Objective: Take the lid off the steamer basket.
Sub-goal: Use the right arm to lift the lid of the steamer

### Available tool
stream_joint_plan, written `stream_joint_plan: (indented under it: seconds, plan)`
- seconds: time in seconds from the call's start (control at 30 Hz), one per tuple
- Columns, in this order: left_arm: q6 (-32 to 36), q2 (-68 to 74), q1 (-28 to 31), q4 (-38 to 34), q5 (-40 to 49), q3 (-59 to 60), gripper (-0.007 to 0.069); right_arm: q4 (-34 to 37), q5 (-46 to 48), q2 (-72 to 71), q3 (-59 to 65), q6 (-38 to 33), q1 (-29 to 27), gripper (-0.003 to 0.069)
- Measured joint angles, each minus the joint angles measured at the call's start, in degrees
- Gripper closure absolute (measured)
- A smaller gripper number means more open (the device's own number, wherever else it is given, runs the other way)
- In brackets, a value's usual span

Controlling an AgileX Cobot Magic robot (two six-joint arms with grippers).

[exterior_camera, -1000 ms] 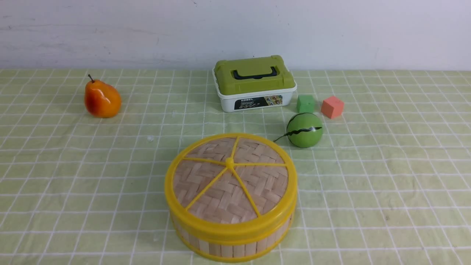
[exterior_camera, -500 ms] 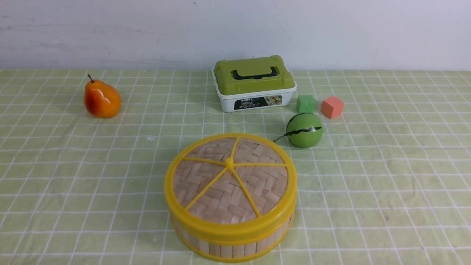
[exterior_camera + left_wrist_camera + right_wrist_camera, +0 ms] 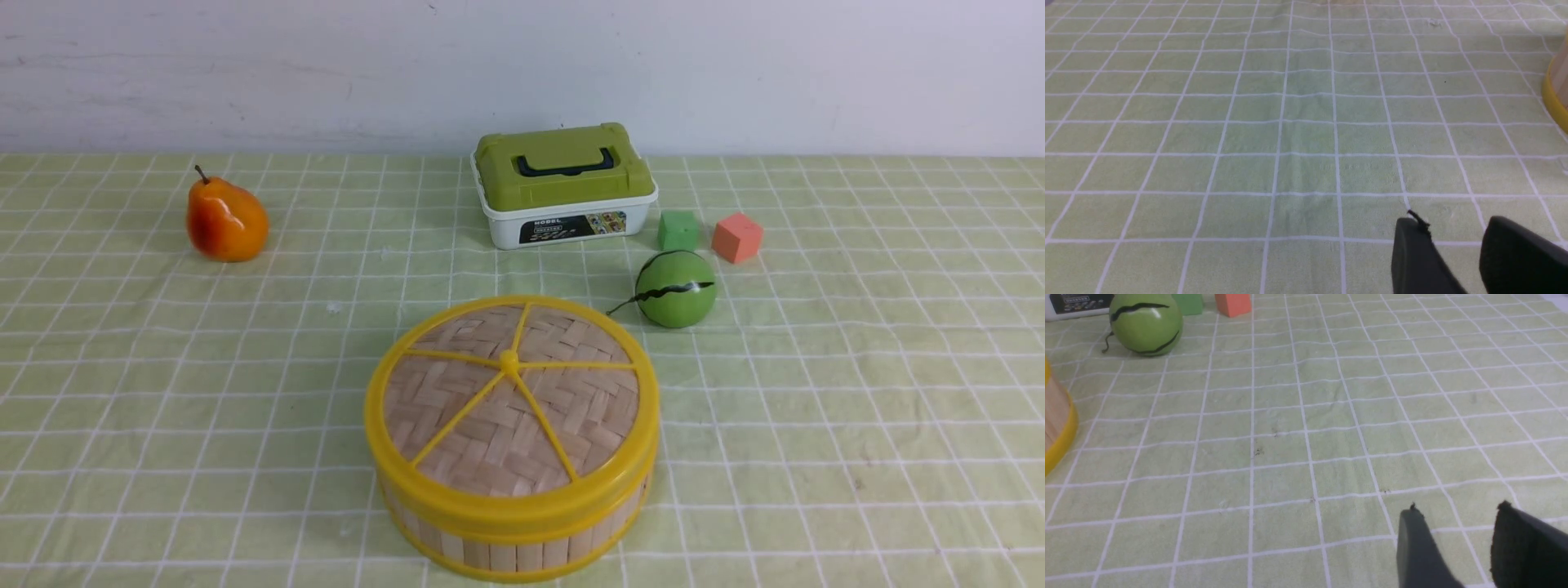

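The lid (image 3: 510, 404), a woven bamboo disc with yellow rim, spokes and centre knob, sits closed on the steamer basket (image 3: 506, 549), a round tub of pale wood slats with yellow rims, at the front centre of the table. The basket's edge shows in the left wrist view (image 3: 1555, 87) and in the right wrist view (image 3: 1055, 424). Neither arm shows in the front view. My left gripper (image 3: 1453, 223) is open and empty over bare cloth, apart from the basket. My right gripper (image 3: 1457, 509) is open and empty over bare cloth on the basket's other side.
A white box with an olive-green top (image 3: 563, 186) stands at the back centre. A green ball (image 3: 676, 288) lies just behind the basket on the right, with a green cube (image 3: 679, 230) and a pink cube (image 3: 737, 237) behind it. A pear (image 3: 226, 218) is at the back left.
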Motion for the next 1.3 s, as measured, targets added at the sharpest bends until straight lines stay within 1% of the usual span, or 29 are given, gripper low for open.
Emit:
stream_joint_plan:
  seconds: [0.77,0.83,0.9,1.0,1.1,1.17,1.23,1.3]
  plan:
    - [0.00,0.00,0.00,0.00,0.00,0.00,0.0386,-0.19,0.00,0.00,0.00,0.00,0.00,0.0418]
    - [0.00,0.00,0.00,0.00,0.00,0.00,0.0386,0.59,0.00,0.00,0.00,0.20,0.00,0.0418]
    - [0.00,0.00,0.00,0.00,0.00,0.00,0.0386,4.11,-0.12,0.00,0.00,1.70,0.00,0.0418]
    - [0.00,0.00,0.00,0.00,0.00,0.00,0.0386,14.17,-0.55,0.00,0.00,8.31,0.00,0.0418]
    - [0.00,0.00,0.00,0.00,0.00,0.00,0.0386,30.59,-1.20,0.00,0.39,18.16,0.00,0.0418]
    - [0.00,0.00,0.00,0.00,0.00,0.00,0.0386,36.60,-1.26,0.00,0.44,22.09,0.00,0.0418]
    - [0.00,0.00,0.00,0.00,0.00,0.00,0.0386,38.38,-1.34,0.00,0.44,23.01,0.00,0.0418]
    - [0.00,0.00,0.00,0.00,0.00,0.00,0.0386,37.54,-1.46,0.00,0.44,22.41,0.00,0.0418]
